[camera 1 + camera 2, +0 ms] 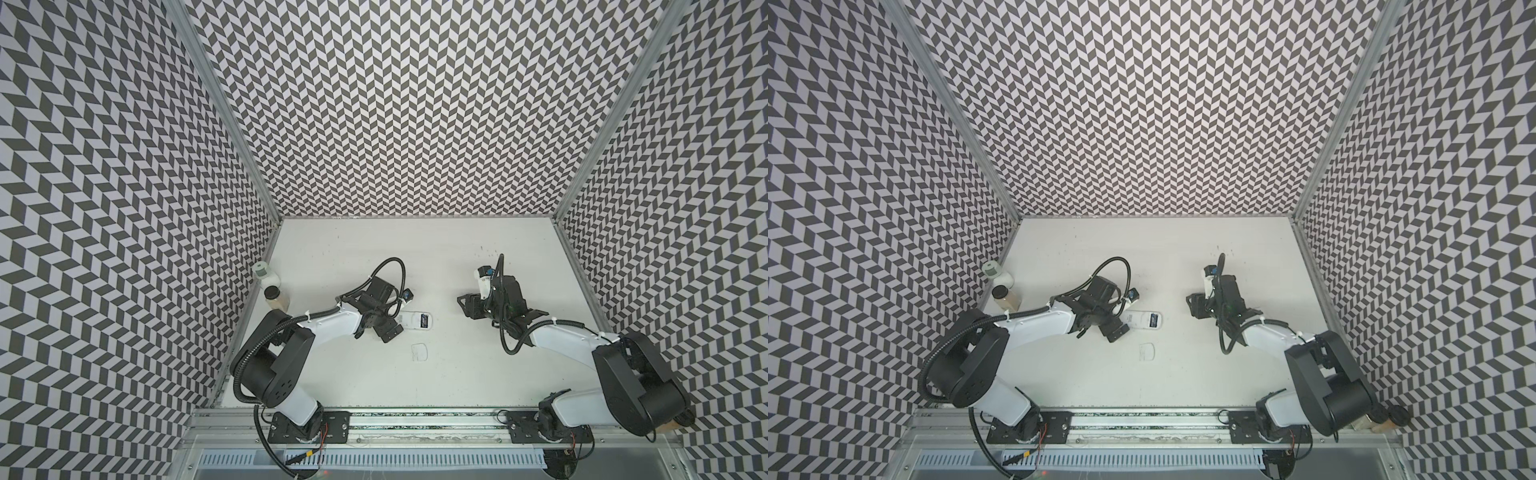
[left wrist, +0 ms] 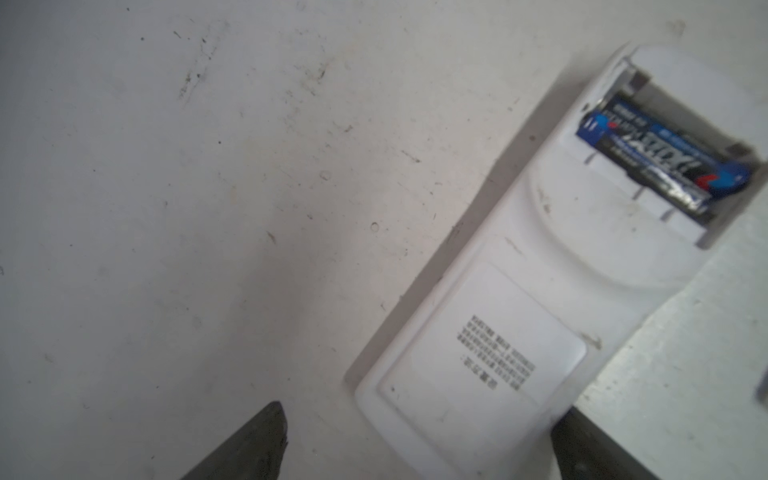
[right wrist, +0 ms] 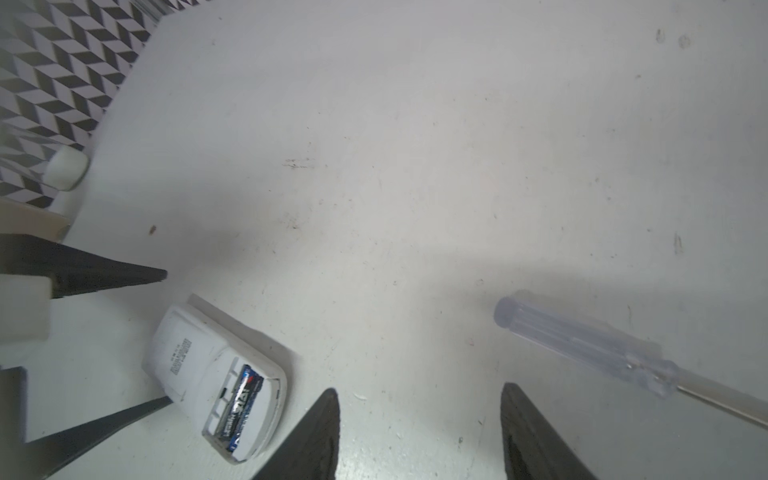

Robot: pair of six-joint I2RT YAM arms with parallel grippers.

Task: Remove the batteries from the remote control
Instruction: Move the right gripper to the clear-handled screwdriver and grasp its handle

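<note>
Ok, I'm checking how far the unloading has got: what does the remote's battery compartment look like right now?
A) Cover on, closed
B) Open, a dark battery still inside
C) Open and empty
B: both wrist views show the cover off and a black-and-blue battery lying in the remote control.

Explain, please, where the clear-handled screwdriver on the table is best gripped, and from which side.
Probably its clear handle, mid-length, from above, jaws across it: the screwdriver lies flat on the table, the handle is thick, and the metal shaft is thin and low.
</note>
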